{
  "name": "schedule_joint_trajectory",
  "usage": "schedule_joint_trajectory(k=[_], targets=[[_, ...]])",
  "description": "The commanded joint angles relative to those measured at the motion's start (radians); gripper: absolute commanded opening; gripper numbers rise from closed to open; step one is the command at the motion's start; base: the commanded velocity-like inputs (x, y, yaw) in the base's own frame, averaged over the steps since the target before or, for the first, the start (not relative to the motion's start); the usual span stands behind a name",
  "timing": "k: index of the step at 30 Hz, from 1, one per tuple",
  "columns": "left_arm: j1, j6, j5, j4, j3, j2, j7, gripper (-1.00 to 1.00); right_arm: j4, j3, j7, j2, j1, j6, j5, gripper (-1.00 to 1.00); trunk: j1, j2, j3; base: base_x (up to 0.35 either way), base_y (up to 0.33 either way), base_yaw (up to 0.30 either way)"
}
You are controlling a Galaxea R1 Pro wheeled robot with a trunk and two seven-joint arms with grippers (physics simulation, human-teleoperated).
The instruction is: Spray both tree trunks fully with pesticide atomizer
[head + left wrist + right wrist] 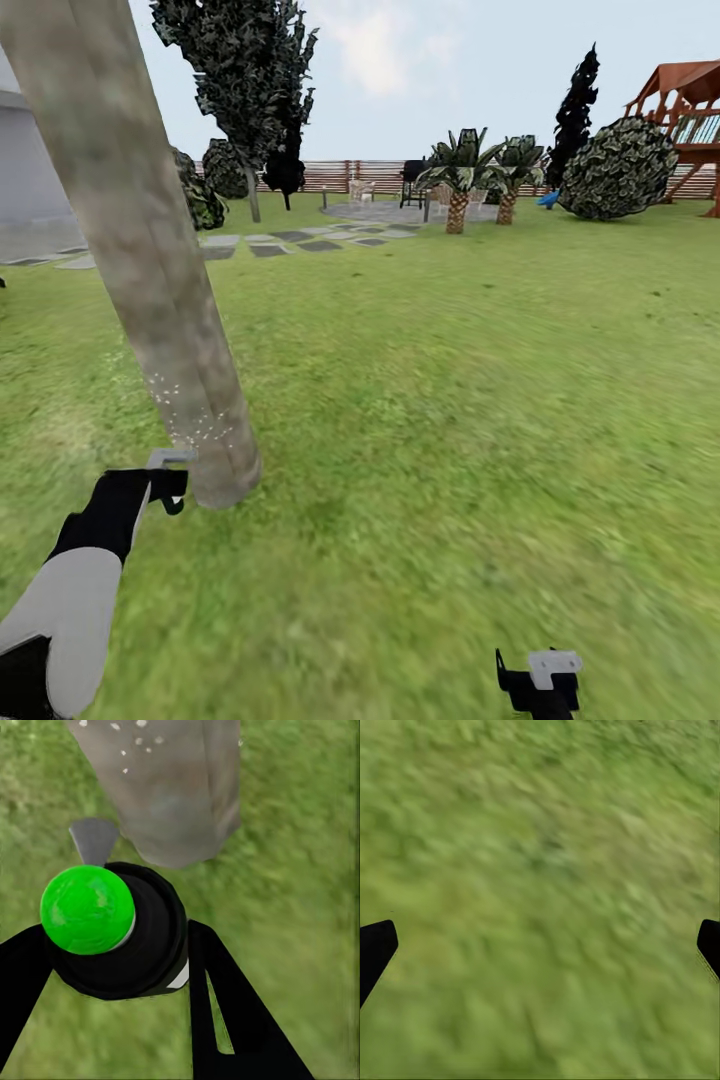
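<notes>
My left gripper [112, 952] pinches one atomizer [120, 930], body mostly hidden. One trunk [150, 270], crown cut off upper left. Right gripper [540, 945] spread over lawn [450, 400].

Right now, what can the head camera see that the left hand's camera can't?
Head view alone: the sky, the brown fence, the stepping slabs, two small palms, the playset, and the right gripper low over the lawn. Left wrist view alone: the atomizer from above, its cap glowing green, clamped between the black fingers, its grey nozzle toward the trunk. Both share: the tree trunk with white spray specks, the grass, and the left gripper.
</notes>
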Motion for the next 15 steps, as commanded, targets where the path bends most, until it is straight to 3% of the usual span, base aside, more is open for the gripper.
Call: schedule_joint_trajectory(k=[1, 5, 7, 9, 11, 14, 15], targets=[[-0.002, -0.001, -0.001, 0.0, 0.0, -0.002, 0.0, -1.0, 0.0, 0.0, 0.0, 0.0, 0.0, 0.0, 0.0, 1.0, 0.0, 0.0, 0.0, 0.228, -0.193, 0.221], [-0.005, 0.0, 0.0, -0.025, 0.007, 0.009, -0.005, -1.0, 0.0, 0.0, 0.0, 0.0, 0.0, 0.0, 0.0, 1.0, 0.0, 0.0, 0.0, 0.229, -0.196, 0.267], [-0.002, -0.003, 0.0, -0.031, 0.008, 0.032, -0.004, -1.0, 0.0, 0.0, 0.0, 0.0, 0.0, 0.0, 0.0, 1.0, 0.0, 0.0, 0.0, 0.102, -0.242, 0.277], [-0.002, -0.005, 0.001, -0.033, 0.005, 0.029, -0.003, -1.0, 0.0, 0.0, 0.0, 0.0, 0.0, 0.0, 0.0, 1.0, 0.0, 0.0, 0.0, 0.02, -0.268, 0.278], [-0.005, -0.006, 0.001, -0.034, 0.001, 0.01, -0.002, -1.0, 0.0, 0.0, 0.0, 0.0, 0.0, 0.0, 0.0, 1.0, 0.0, 0.0, 0.0, 0.005, -0.272, 0.278], [-0.01, -0.005, -0.001, -0.034, -0.004, -0.053, -0.002, -1.0, 0.0, 0.0, 0.0, 0.0, 0.0, 0.0, 0.0, 1.0, 0.0, 0.0, 0.0, 0.001, -0.274, 0.167], [-0.01, -0.004, -0.001, -0.034, -0.007, -0.063, -0.002, -1.0, 0.0, 0.0, 0.0, 0.0, 0.0, 0.0, 0.0, 1.0, 0.0, 0.0, 0.0, 0.0, -0.274, 0.052]])
